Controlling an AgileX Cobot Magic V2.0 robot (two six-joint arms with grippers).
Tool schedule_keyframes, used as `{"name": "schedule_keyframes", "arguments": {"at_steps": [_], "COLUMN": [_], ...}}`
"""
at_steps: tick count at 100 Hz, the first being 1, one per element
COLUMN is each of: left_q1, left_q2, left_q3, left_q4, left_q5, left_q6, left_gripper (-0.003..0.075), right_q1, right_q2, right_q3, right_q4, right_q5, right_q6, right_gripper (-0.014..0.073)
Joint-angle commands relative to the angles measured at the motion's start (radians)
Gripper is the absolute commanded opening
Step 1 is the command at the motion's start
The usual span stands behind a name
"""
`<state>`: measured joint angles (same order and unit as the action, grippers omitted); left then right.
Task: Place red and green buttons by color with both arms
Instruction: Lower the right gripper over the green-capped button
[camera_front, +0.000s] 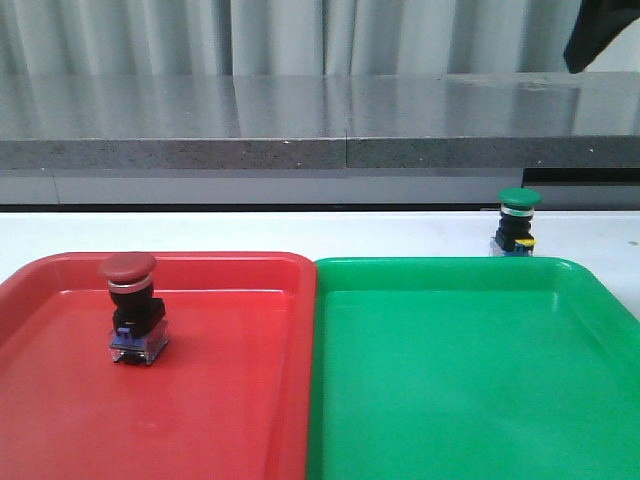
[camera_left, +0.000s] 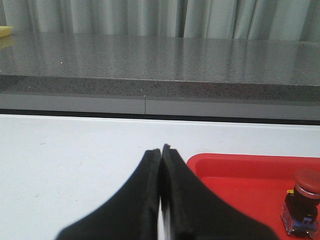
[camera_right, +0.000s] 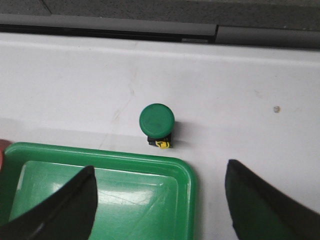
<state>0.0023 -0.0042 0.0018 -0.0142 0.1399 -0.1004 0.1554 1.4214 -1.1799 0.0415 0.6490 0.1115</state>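
Two trays sit side by side on the white worktop (camera_front: 250, 230), edges touching: a red tray (camera_front: 60, 400) on the left and a green tray (camera_front: 470, 380) on the right. The red button (camera_front: 133, 305) stands upright inside the red tray, toward its far left part, its dark-red cap on top. The green button (camera_front: 517, 220) stands upright on the bare worktop just beyond the far right corner of the green tray, not in it.

The left claw (camera_left: 161, 155) is pressed shut with nothing between its fingers, hanging over the white worktop just left of the red tray. The right claw (camera_right: 160, 195) is spread wide and empty, hovering above the far corner of the green tray, looking down on the green button's cap, well clear of it.
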Motion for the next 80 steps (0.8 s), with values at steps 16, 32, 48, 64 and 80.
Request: {"name": "schedule_keyframes", "arguments": {"at_steps": [16, 32, 48, 64, 80], "left_q1": [0.002, 0.002, 0.002, 0.002, 0.002], "left_q2": [-0.033, -0.033, -0.033, -0.033, -0.033], "left_q3": [0.012, 0.012, 0.012, 0.012, 0.012], "left_q4": [-0.008, -0.008, -0.008, -0.008, -0.008], "left_q5": [-0.077, -0.077, -0.077, -0.077, -0.077], "left_q6": [-0.001, -0.001, -0.001, -0.001, -0.001], "left_gripper": [-0.0020, -0.0020, -0.0020, -0.0020, -0.0020], "right_q1": [0.001, 0.001, 0.000, 0.000, 0.000], "right_q2": [0.162, 0.292, 0.403, 0.478, 0.530], "right_q3": [-0.235, -0.363, -0.451, -0.495, -0.506], "right_q4": [0.026, 0.026, 0.026, 0.026, 0.026], "right_q5": [0.108, 0.197, 0.275, 0.288, 0.285], "right_q6": [-0.003, -0.003, -0.002, 0.004, 0.032], "right_gripper": [0.0542, 0.0542, 0.0542, 0.0542, 0.0542]}}
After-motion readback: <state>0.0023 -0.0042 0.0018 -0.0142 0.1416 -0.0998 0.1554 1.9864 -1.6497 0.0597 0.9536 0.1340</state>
